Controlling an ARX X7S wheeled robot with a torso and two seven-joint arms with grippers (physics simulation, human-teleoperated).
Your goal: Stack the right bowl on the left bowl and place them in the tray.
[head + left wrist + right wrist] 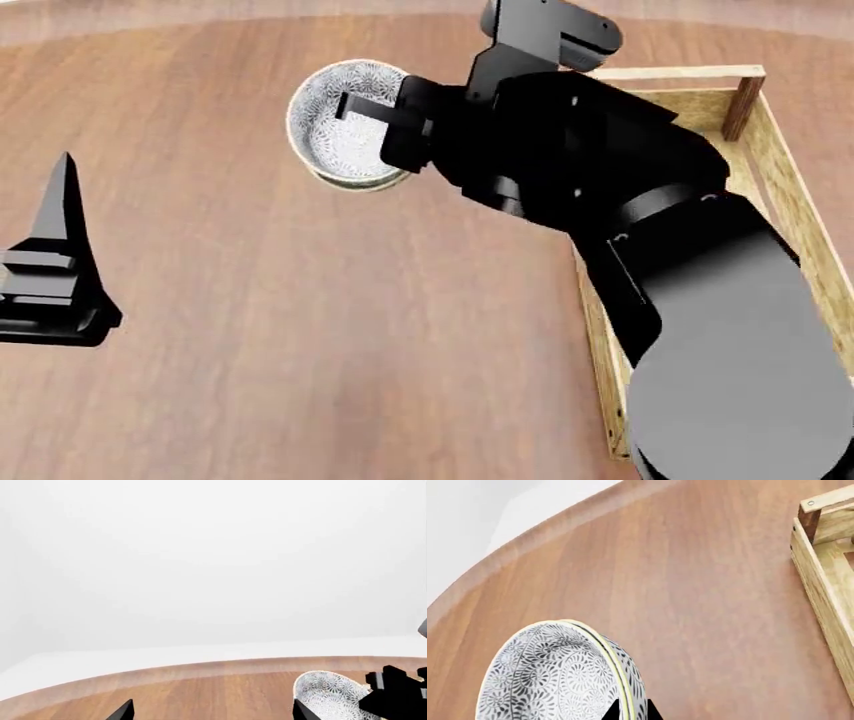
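A grey-and-white patterned bowl is at the far middle of the wooden table. My right gripper is shut on its right rim, one finger inside and one outside, as the right wrist view shows on the bowl. A pale rim edge shows under the bowl's near side; I cannot tell whether that is a second bowl. The light-wood slatted tray lies at the right, mostly hidden by my right arm. My left gripper is open and empty at the left, apart from the bowl.
The round wooden table's far edge curves close behind the bowl. A tray corner post stands to the right of the held bowl. My right arm covers the tray's near part.
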